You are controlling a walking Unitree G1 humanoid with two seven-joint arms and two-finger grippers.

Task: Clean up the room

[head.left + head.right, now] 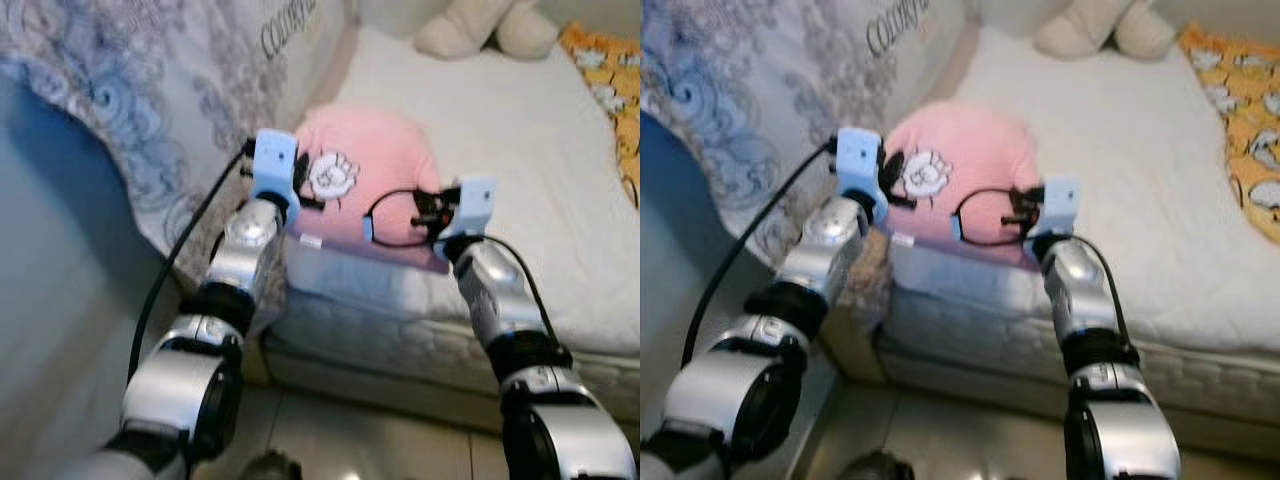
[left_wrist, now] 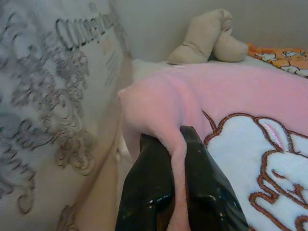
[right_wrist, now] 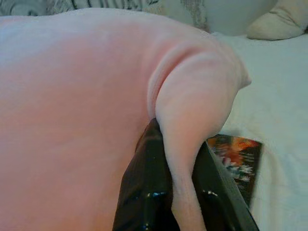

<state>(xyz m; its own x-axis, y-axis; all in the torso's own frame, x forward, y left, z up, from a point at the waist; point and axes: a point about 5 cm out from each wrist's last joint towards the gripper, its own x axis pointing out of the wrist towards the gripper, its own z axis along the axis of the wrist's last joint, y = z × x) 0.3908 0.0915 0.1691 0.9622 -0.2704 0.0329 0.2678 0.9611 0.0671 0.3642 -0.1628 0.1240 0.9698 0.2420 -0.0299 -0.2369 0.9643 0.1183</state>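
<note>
Pinching opposite edges of the pink pillow (image 1: 375, 175) at the bed (image 1: 520, 150) corner, left end effector (image 2: 179, 192) and right end effector (image 3: 180, 192) each clamp fabric; lift evenly, keeping both grips level

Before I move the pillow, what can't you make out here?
- Object under the pink pillow: right wrist view shows one colourful corner; the pillow hides the rest.
- Beige plush toy: cut off by the top edge in the eye views.
- Lettering on the patterned cover: blurred.
</note>
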